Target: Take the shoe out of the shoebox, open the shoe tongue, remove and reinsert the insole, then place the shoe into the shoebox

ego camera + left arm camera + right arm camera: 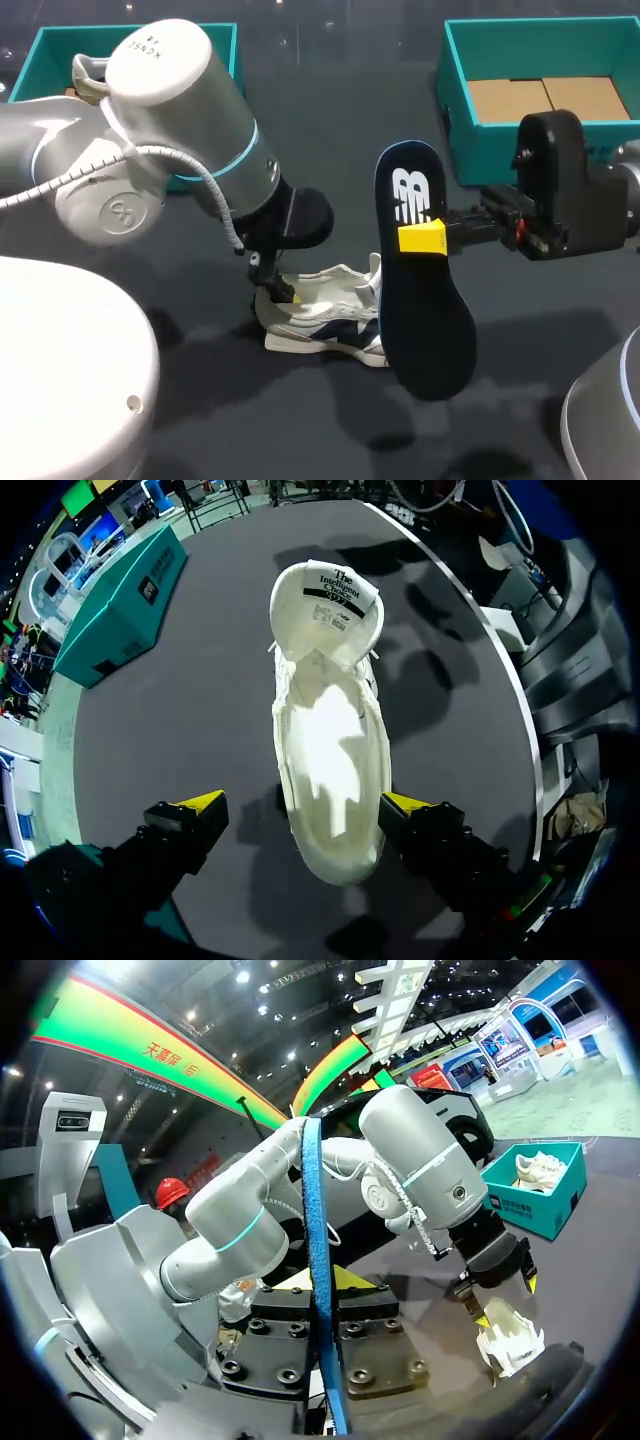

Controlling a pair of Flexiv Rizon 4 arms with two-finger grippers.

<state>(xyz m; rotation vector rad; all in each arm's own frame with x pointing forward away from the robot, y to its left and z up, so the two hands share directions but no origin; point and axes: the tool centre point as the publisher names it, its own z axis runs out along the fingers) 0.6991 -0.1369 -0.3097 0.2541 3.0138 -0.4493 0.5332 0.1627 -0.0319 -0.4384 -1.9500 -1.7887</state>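
Found white low-top sneaker [325, 320] sole-down on dark grey matte table [220, 420], tongue folded forward, cavity bare. Noted left gripper [302, 805] spread wide either side of heel, gripping nothing; judged positioned to steady sneaker. Noted right gripper [425, 238] clamped on dark navy foam insole [420, 300], held aloft clear of sneaker, likely pending reinsertion. Recorded teal cardboard shoeboxes [455, 100] at far corners, well apart from sneaker.

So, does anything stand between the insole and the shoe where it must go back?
Nothing lies inside the shoe, but the left gripper hangs open astride its heel; the right gripper holds the insole aloft.
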